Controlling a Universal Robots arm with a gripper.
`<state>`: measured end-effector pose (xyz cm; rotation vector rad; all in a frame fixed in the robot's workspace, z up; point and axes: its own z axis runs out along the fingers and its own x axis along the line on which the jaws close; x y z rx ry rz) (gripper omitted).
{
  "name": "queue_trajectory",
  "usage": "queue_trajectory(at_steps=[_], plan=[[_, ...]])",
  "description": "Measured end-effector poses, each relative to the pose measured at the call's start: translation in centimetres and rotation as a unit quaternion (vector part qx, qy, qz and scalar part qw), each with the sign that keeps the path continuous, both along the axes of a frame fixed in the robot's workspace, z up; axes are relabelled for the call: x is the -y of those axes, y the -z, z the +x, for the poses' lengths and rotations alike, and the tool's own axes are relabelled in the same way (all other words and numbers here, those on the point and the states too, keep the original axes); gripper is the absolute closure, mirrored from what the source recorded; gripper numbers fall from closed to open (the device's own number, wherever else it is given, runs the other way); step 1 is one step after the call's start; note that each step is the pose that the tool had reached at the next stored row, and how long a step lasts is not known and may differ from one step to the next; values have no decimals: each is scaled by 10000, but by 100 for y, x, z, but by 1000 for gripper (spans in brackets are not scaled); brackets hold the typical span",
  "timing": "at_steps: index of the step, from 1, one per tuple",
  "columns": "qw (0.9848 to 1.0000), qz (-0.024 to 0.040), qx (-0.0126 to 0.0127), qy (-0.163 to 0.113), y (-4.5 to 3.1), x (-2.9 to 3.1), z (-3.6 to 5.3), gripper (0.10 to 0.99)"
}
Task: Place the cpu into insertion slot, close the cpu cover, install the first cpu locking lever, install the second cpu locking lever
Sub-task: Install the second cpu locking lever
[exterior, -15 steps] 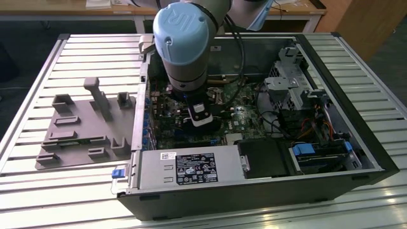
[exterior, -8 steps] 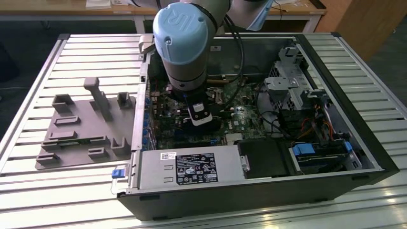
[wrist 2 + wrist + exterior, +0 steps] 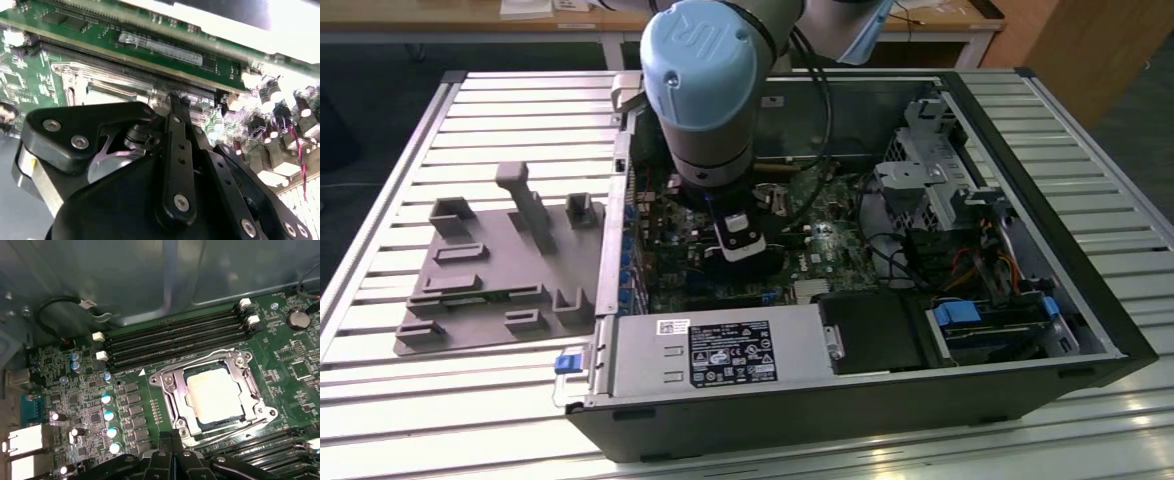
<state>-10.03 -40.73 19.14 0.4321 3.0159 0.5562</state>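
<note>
Exterior view: an open desktop PC case [image 3: 1067,330] lies on its side on a slatted metal table [image 3: 400,400]. A grey-and-blue robot arm [image 3: 700,90] reaches down into it, w/ its gripper [image 3: 744,252] low over the green motherboard [image 3: 821,255]. On the exterior view's left of the case sits a grey moulded fixture tray [image 3: 494,270]. A silver power supply [image 3: 714,355] fills the case's near edge; drive bays [image 3: 987,320] sit at the exterior view's right.

First wrist view: the cpu [image 3: 216,393], pale silver-grey square, sits in the insertion slot [image 3: 186,371]. The cpu cover [image 3: 248,378], a silvery frame, lies flat around the chip, which shows through its central opening. Thin wire levers [image 3: 230,431] run along the socket's near edge; can't tell if latched. Black RAM slots [image 3: 175,342] run just beside the socket. Blue-topped capacitors [image 3: 109,415] stand in a row near it. The black fingertips [image 3: 165,442] are pressed together, nothing between them, poised just beside the socket's edge.

Second wrist view: the gripper's black linkage is in front; its fingers [image 3: 177,107] meet at a closed tip by the socket frame's rim. Whether the tip touches metal can't be told.
</note>
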Motion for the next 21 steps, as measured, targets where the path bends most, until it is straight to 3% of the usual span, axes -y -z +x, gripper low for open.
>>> queue_trajectory(at_steps=[7,15,18,21], plan=[[10000,-21,-1,0,-156,1,0,984],[9995,-318,-1,41,-240,1,27,984],[9993,-369,-2,66,-241,1,77,984],[9993,-373,-2,75,-241,1,157,984]])
